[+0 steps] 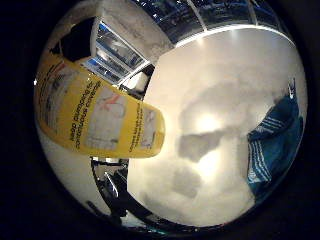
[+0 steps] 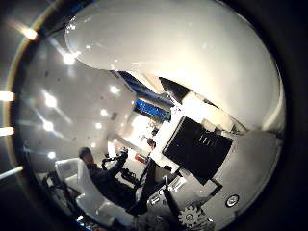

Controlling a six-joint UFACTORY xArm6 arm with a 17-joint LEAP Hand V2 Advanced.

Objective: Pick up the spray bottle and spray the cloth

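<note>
Fingers (image 2: 202,144) of white and black parts reach into the thumb-side palm view, with a geared piece at its edge, but whether they are curled round anything or held straight I cannot tell. Nothing in either view shows a fingertip meeting the bottle.

Close to the palm, the spray bottle (image 1: 100,112) fills a large share of the little-finger-side view: a yellow body with pale label panels and dark print (too small to read), lying across the view and raised clear of the white surface (image 1: 225,75) behind it. A broad, smooth white curve (image 2: 183,53) fills much of the thumb-side view; what it belongs to is unclear.

On the white surface, well apart from the bottle, lies the cloth (image 1: 275,145), teal with lighter stripes, rumpled at the far edge of what the camera takes in. Soft grey shadows fall on the surface between bottle and cloth.
</note>
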